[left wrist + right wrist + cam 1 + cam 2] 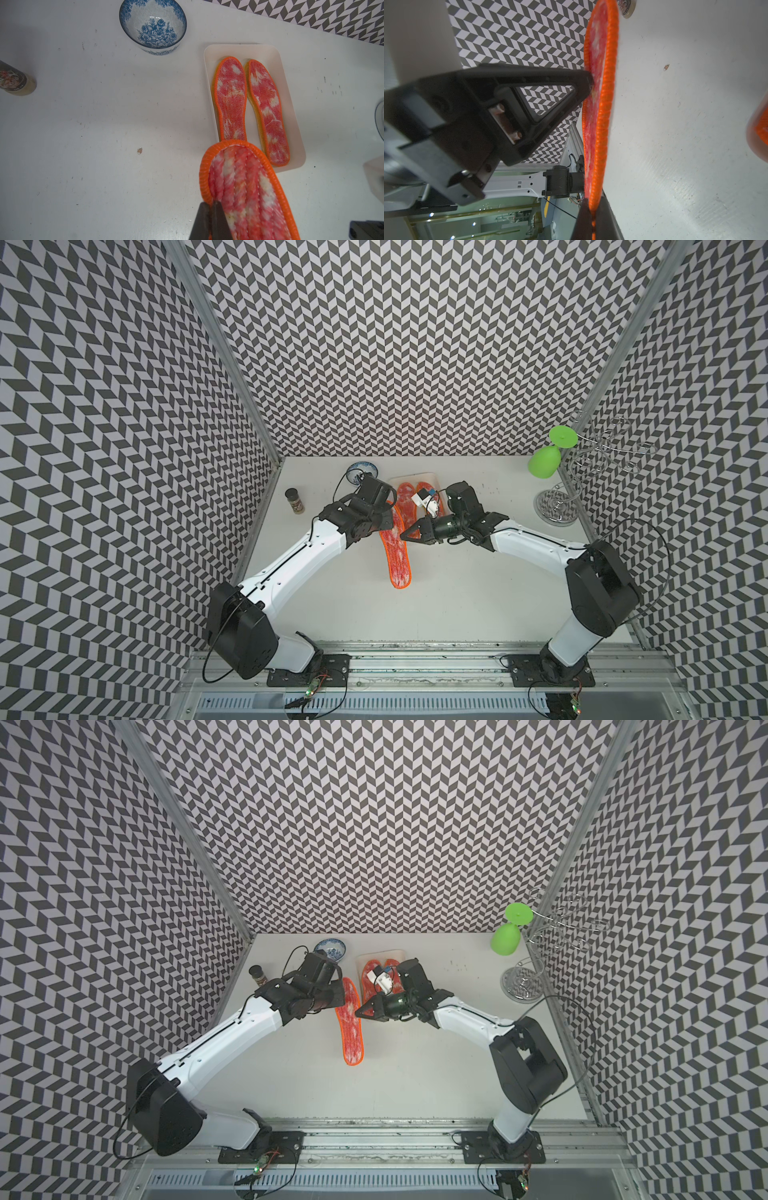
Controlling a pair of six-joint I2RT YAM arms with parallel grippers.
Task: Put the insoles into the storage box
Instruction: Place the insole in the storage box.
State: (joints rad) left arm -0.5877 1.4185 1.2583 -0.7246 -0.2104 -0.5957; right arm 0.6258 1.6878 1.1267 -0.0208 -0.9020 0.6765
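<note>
A mottled red-pink insole (pixel 395 556) with orange edging is held up lengthwise above the middle of the table, in front of the white storage box (pixel 411 477). My left gripper (pixel 210 204) is shut on its orange edge near the far end. My right gripper (pixel 591 207) is shut on the opposite edge, with its tip at the insole's side (pixel 404 536). In the box, two more red-pink insoles (pixel 231 97) (pixel 268 112) lie side by side. A yellow edge shows beneath each. My right wrist hides part of the box in both top views.
A blue-and-white bowl (pixel 362 472) stands at the back, left of the box. A spice jar (pixel 294 500) is near the left wall. At the back right, a green goblet (pixel 544 462) hangs on a wire rack (pixel 557 506).
</note>
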